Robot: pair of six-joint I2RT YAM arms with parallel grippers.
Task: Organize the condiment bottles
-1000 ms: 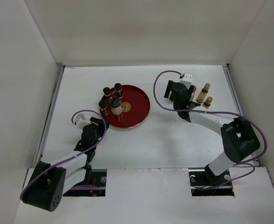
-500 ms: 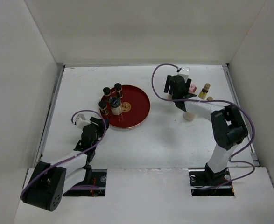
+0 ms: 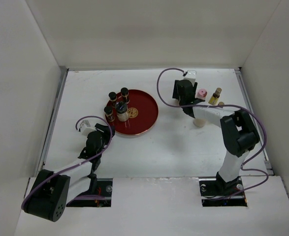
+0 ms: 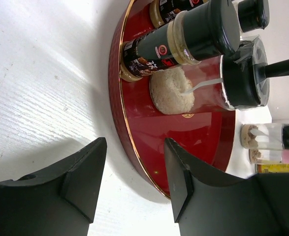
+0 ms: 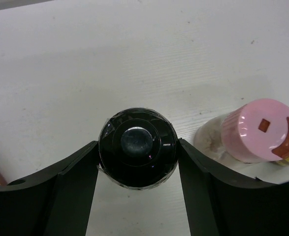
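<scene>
red tray (image 4: 193,142) holds dark-capped jars (image 4: 183,39) — right tool (image 5: 137,147) clamps black-capped jar (image 5: 137,139), left tool (image 4: 134,147) gapes.

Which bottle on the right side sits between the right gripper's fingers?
The black-capped bottle: its cap is pinched on both sides by the right gripper. The pink-capped bottle stands beside it, outside the fingers.

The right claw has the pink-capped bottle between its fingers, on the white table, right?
No. The right wrist view shows the right claw with the black-capped bottle between its fingers, on the white table; the pink-capped bottle stands beside it, outside the claw.
</scene>
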